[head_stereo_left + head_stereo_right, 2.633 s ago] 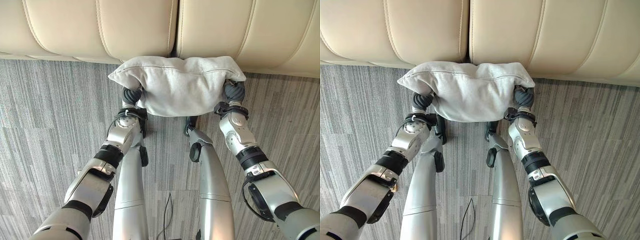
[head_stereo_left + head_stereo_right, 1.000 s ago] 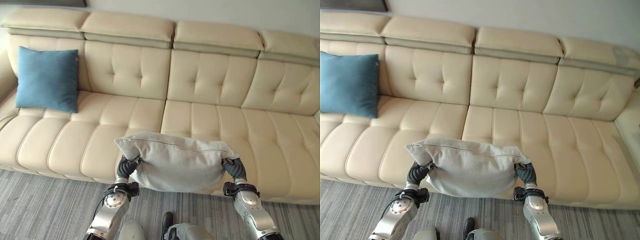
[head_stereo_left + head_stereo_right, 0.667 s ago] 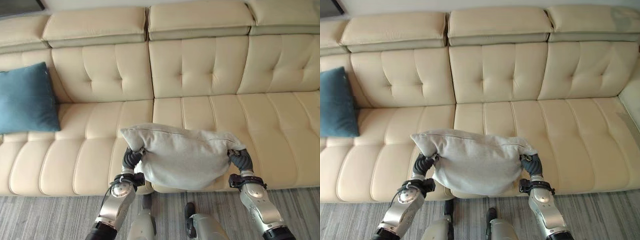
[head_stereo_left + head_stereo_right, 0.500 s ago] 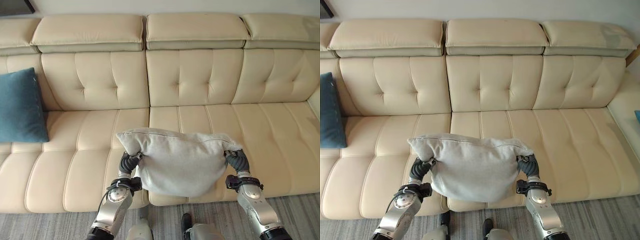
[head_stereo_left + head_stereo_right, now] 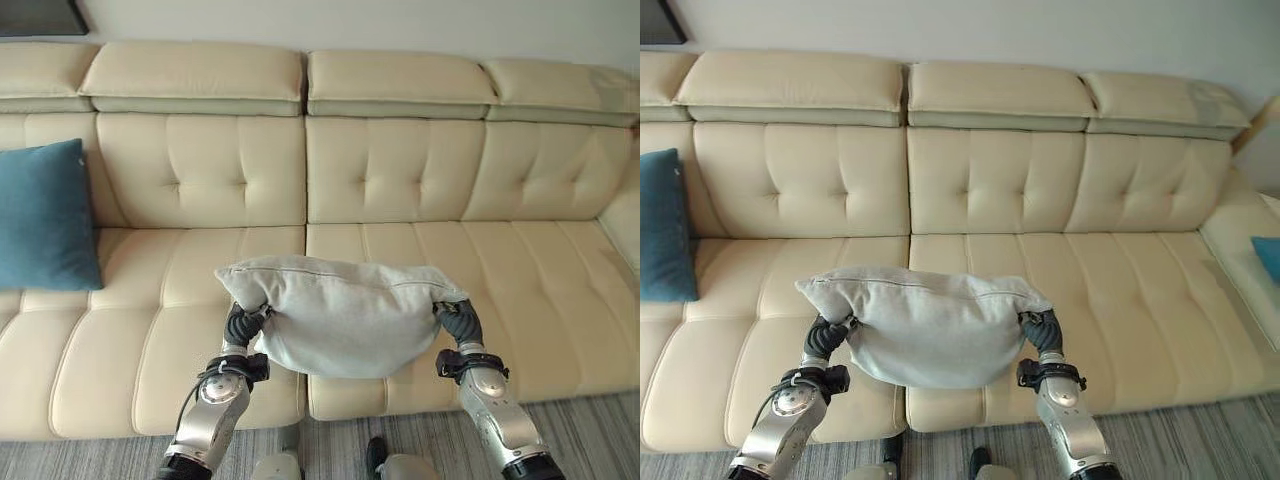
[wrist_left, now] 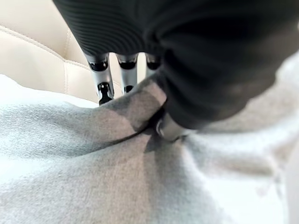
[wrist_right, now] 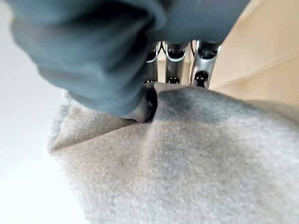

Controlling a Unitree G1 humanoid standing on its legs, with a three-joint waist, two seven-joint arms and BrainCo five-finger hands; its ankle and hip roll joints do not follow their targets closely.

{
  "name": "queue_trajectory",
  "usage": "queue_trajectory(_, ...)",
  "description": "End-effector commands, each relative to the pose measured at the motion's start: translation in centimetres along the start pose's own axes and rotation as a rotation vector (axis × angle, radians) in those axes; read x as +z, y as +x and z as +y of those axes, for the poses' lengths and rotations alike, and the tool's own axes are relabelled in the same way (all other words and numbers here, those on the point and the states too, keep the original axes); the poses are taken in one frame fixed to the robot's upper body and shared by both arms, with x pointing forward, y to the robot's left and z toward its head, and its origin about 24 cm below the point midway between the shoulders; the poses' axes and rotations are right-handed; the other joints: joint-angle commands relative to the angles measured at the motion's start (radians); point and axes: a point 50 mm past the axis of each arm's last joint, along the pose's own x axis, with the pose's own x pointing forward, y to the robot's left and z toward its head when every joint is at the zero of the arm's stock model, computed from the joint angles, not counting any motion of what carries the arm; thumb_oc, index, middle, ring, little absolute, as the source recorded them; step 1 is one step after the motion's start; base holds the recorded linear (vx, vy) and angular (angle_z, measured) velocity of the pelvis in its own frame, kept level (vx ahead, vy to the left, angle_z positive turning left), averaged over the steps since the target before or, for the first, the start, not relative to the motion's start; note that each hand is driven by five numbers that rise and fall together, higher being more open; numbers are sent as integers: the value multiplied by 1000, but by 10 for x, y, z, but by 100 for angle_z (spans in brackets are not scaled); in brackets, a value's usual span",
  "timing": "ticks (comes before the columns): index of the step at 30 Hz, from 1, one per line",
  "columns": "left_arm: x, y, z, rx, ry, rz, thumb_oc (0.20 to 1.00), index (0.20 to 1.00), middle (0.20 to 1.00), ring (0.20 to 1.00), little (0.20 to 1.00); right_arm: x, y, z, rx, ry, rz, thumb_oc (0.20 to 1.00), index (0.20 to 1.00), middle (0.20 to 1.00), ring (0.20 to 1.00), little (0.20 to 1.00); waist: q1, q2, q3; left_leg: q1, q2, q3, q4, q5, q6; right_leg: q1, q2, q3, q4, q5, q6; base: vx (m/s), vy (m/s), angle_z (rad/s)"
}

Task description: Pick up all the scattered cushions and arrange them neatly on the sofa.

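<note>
A grey cushion (image 5: 345, 315) hangs slack between both arms in front of the cream sofa (image 5: 390, 175), over the seat's front edge at about 6 o'clock in the head views. The left robot hand (image 5: 243, 324) pinches its left corner and the right robot hand (image 5: 458, 320) pinches its right corner; in the wrist views fabric folds over the fingertips (image 6: 105, 91), hiding them. A blue cushion (image 5: 45, 215) leans against the backrest at 9 o'clock, cut off by the frame edge.

Both eye views look down from the head at the cream sofa (image 5: 400, 250), sharing its middle seats, while each wrist view peers along its own hand, very close to the grey cushion (image 6: 117, 177).
</note>
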Motion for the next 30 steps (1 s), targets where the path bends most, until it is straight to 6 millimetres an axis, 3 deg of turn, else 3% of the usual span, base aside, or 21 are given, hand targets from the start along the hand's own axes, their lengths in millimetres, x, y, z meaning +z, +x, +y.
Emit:
queue_trajectory(1, 56, 2, -19, -67, -63, -296, 200, 200, 200, 200, 200, 40, 8, 26, 112, 41, -206, 200, 200, 200, 200, 200, 11, 16, -34, 62, -1, -17, 16, -116, -7, -2, 0, -20, -89, 62, 35, 55, 6, -19)
queue_trajectory(4, 62, 4, -21, -64, -60, -326, 200, 200, 200, 200, 200, 48, 10, 34, 141, 36, -237, 200, 200, 200, 200, 200, 19, 14, -42, 73, -5, -16, 13, -120, -8, 21, -2, -26, -112, 63, 31, 54, 0, 10)
queue_trajectory(8, 80, 16, -31, -36, -69, -376, 200, 200, 200, 200, 200, 74, 26, 58, 202, -2, -318, 200, 200, 200, 200, 200, 38, 7, -63, 95, -8, -35, 1, -128, -14, 74, -6, -54, -141, 54, 24, 110, -17, 14)
queue_trajectory(18, 90, 31, -36, 1, -45, -387, 200, 200, 200, 200, 200, 82, 42, 75, 202, -49, -300, 200, 200, 200, 200, 200, 69, -6, -58, 100, -9, -58, 1, -138, -19, 96, -13, -81, -156, 44, 24, 65, -2, 20)
queue_trajectory(20, 110, 49, -41, 17, -10, -420, 200, 200, 200, 200, 200, 100, 56, 90, 200, -62, -324, 200, 200, 200, 200, 200, 86, -22, -48, 73, -5, -62, 1, -132, -24, 80, -9, -83, -164, 46, 22, 36, -22, 15)
queue_trajectory(24, 118, 55, -41, 22, 6, -438, 200, 200, 200, 200, 200, 108, 60, 94, 201, -66, -340, 200, 200, 200, 200, 200, 91, -27, -40, 58, -3, -64, 2, -129, -25, 69, -8, -84, -165, 46, 21, -2, -12, 4)
queue_trajectory(30, 163, 80, -47, 49, 95, -528, 200, 200, 200, 200, 200, 140, 81, 102, 162, -114, -398, 200, 200, 200, 200, 200, 94, -39, -1, -9, 2, -64, 12, -116, -30, 9, -2, -78, -165, 59, 21, -52, -11, 0)
